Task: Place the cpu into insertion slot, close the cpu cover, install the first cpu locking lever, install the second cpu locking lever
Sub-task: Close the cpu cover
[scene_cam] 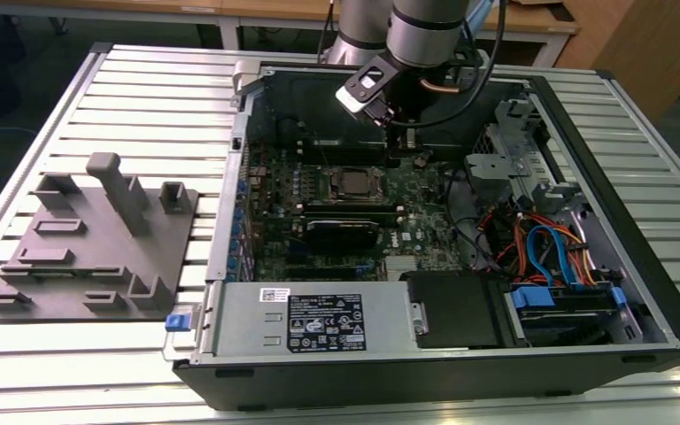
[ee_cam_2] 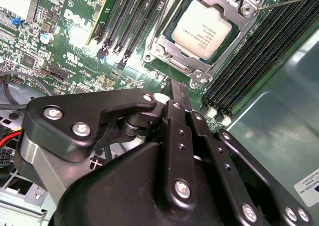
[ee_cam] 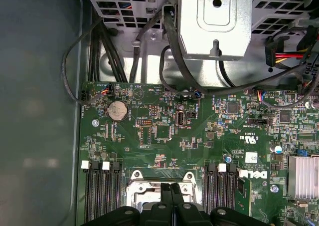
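Cpu: the cpu (ee_cam_2: 203, 27) is a small square chip with a pale silvery-grey top (being square, it has no long axis to line up with). It lies flat, seated in the insertion slot (ee_cam_2: 185, 70) on the green motherboard (ee_cam: 199, 136).
Cover: the cpu cover (ee_cam_2: 167, 45), a thin silvery frame, lies down around the chip, whose top shows through its window.
Levers: a thin wire locking lever (ee_cam_2: 291, 0) juts out past one corner of the frame. A second thin rod (ee_cam_2: 158, 22) runs along the opposite side. I cannot tell whether either is hooked down.
Neighbours: long black memory slots (ee_cam_2: 127, 21) flank the socket on both sides.
Fingers: the gripper (ee_cam_2: 175, 89) has its two black fingers pressed together, with nothing between them.
Key relation: the chip lies off to one side of the gripper's tip, up and to the right of it in the second wrist view. In the first wrist view the gripper (ee_cam: 171, 188) hangs over the near edge of the socket frame, seemingly not touching it.
Wider scene: in the exterior view the socket sits mid-board inside an open computer case (scene_cam: 435, 382). The single arm reaches in from the far side.
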